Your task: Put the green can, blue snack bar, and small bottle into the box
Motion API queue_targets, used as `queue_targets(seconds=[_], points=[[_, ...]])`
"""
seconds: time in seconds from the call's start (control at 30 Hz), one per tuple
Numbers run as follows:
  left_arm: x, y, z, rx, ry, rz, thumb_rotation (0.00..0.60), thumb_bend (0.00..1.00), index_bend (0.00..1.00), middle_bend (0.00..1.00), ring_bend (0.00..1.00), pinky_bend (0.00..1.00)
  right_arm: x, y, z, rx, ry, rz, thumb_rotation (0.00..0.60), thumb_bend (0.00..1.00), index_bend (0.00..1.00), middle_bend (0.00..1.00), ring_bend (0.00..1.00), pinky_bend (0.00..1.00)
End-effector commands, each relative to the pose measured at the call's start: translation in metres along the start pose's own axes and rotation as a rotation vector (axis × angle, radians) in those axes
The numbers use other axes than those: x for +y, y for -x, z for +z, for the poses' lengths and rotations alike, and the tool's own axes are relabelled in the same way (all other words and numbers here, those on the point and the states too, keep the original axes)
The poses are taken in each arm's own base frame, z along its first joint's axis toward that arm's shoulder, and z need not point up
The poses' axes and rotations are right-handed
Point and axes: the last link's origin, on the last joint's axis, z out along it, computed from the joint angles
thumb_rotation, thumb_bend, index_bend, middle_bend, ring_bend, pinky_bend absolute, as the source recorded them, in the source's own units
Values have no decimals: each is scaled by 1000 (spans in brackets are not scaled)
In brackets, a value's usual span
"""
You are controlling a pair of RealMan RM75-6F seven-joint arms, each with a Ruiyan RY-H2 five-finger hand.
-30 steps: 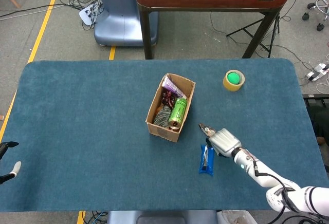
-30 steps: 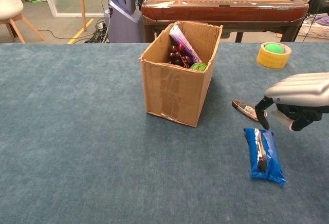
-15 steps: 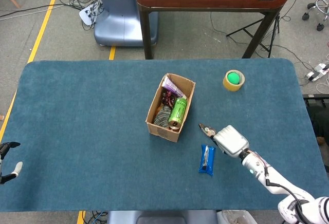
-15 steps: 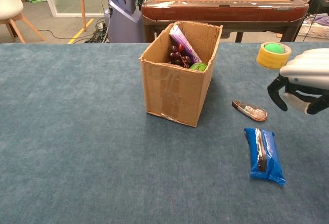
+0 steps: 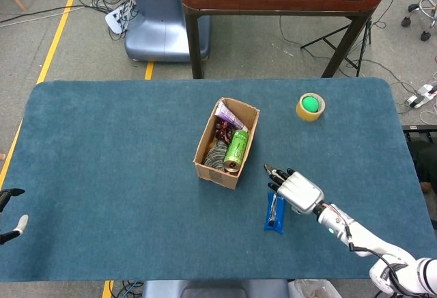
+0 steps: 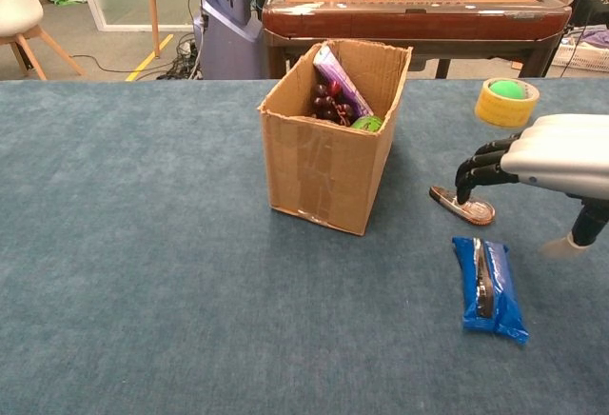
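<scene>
The table (image 5: 102,175) carries everything; I see the box (image 5: 226,142) near its middle, open side up to take items, with the can (image 5: 235,150) already lying inside. The bar (image 5: 274,213) lies flat toward the near edge, right of the box, and the bottle (image 6: 461,206) lies just behind it. My right hand (image 6: 547,163) hovers spread and empty, fingertips (image 6: 468,179) over the bottle; whether they touch it, I cannot tell. My left hand (image 5: 12,216) idles, released, at the left edge.

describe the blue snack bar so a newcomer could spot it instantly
Start at the open cardboard box in the middle of the blue table. Look to its right and nearer the robot: the blue snack bar lies flat beside the right hand. It is the only bright blue wrapper, longer than the small dark item beyond it.
</scene>
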Motion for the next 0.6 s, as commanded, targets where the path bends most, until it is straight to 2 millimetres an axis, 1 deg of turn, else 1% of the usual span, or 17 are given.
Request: queue_targets(seconds=[0.03,0.4,0.6], points=[[0,0,0,-1,-1,0,600,311,293,317,273,450,-4,4,1,10,-32,3,600,0,243,168,137,302],[0,0,0,-3,-3,1,600,311,293,318,273,450,-15,17,-3,-32,-105,-23,600,0,243,169,137,302],[0,0,0,-3,-4,2,600,311,293,317,273,450,-18,21,1,-49,-116,-50,600,0,243,169,137,302]])
